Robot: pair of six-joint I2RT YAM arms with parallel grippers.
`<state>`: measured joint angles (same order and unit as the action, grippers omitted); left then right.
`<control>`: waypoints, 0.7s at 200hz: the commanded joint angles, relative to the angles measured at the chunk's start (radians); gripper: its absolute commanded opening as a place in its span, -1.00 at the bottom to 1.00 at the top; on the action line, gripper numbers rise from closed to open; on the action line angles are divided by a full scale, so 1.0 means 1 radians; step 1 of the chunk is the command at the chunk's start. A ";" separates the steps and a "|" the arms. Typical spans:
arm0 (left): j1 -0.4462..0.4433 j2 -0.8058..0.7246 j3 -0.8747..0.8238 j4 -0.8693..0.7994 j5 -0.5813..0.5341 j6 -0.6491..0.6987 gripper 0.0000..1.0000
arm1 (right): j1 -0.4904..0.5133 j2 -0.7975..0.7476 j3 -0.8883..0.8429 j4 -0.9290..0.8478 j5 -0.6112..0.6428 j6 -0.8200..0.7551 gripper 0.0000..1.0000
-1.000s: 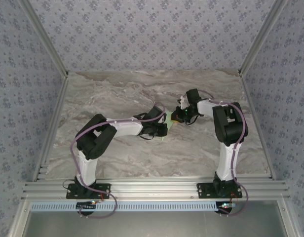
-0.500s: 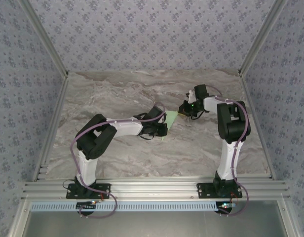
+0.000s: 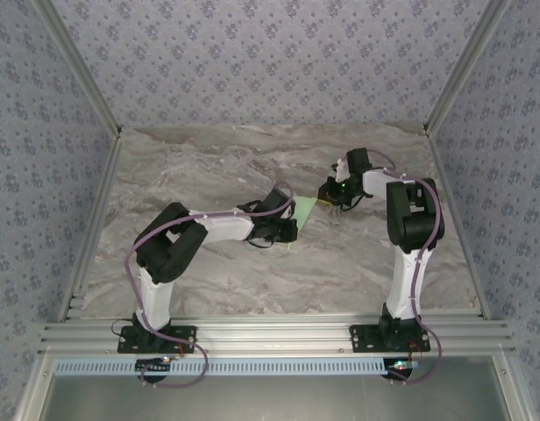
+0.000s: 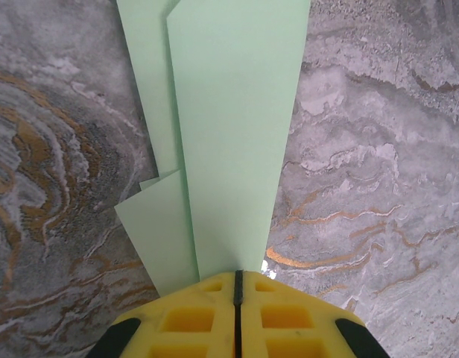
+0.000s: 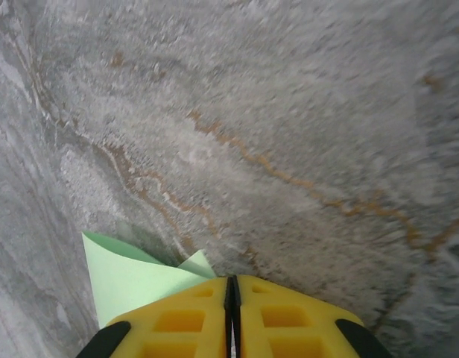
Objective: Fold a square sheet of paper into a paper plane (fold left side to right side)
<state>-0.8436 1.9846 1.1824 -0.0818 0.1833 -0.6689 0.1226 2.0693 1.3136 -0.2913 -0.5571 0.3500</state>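
The pale green paper [image 3: 305, 210] lies folded into a long kite shape on the marble table, between the two grippers. In the left wrist view the paper [image 4: 229, 134] runs away from my left gripper [image 4: 235, 272], with a second layer showing along its left side. The left gripper's jaws are shut and their tips sit at the paper's narrow near end; whether they pinch it is unclear. In the overhead view the left gripper [image 3: 290, 230] is at the paper's near-left end. My right gripper [image 3: 328, 195] is at the far-right end, jaws together [image 5: 231, 282]. A raised corner of paper [image 5: 133, 280] lies left of them.
The marble table [image 3: 209, 167] is ringed by an aluminium frame [image 3: 252, 333] and patterned blue walls. Bare marble [image 5: 304, 134] stretches ahead of the right gripper.
My right gripper has moved right and toward the back, off the paper's tip, so more of the green sheet shows. The left arm has not moved.
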 commanded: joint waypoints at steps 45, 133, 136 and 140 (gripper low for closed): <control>-0.004 0.028 -0.044 -0.186 0.011 0.022 -0.85 | -0.008 -0.168 -0.098 0.104 0.026 -0.008 -0.63; -0.003 0.028 -0.044 -0.189 0.009 0.022 -0.85 | 0.131 -0.133 -0.205 0.191 -0.057 0.047 -0.64; -0.004 0.027 -0.043 -0.190 0.008 0.022 -0.85 | 0.131 -0.129 -0.204 0.190 -0.053 0.047 -0.64; -0.003 0.028 -0.043 -0.191 0.007 0.024 -0.85 | 0.131 -0.123 -0.201 0.188 -0.048 0.044 -0.65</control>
<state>-0.8436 1.9842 1.1824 -0.0818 0.1860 -0.6624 0.2493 1.9038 1.1213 -0.1265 -0.6003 0.3771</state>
